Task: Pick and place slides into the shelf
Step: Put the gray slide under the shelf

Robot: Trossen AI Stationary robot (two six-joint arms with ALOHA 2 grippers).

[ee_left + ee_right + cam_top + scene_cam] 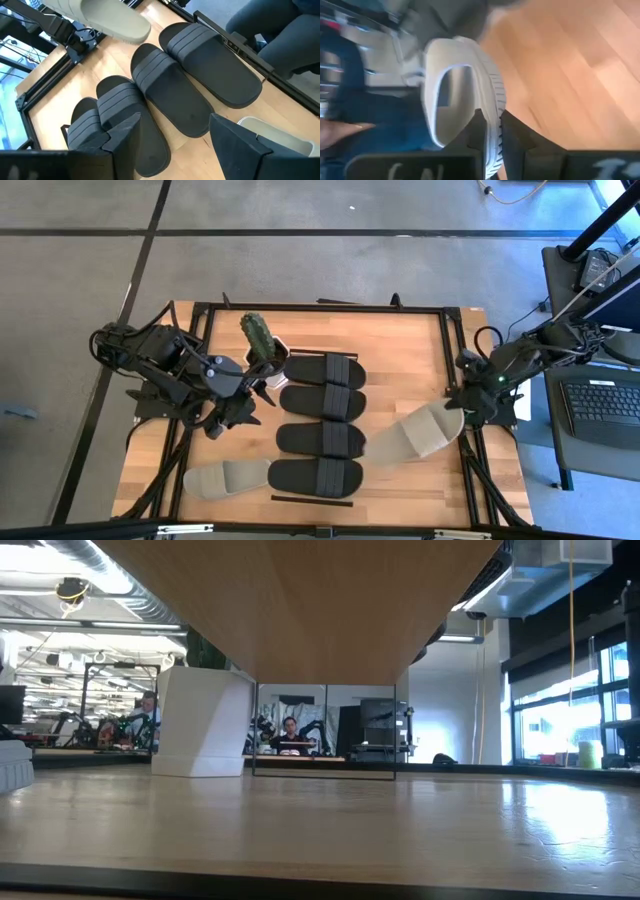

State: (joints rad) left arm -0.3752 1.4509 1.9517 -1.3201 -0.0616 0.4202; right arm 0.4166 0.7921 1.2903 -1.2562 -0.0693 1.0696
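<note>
High view: right hand (462,408) grips grey-beige slide (415,434) (fingertips hidden); left hand (238,412) open.

Two dark jointed arms, black cables, blocky claw fingers (240,145).

I count four black slides (322,421) stacked in a column at centre, two grey-beige slides (228,478), at seven and three o'clock, and what looks like one potted plant (259,340)

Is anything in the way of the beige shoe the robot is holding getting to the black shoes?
Nothing visible. The right hand holds the beige slide by its edge, and only bare wood lies between it and the black slides.
</note>
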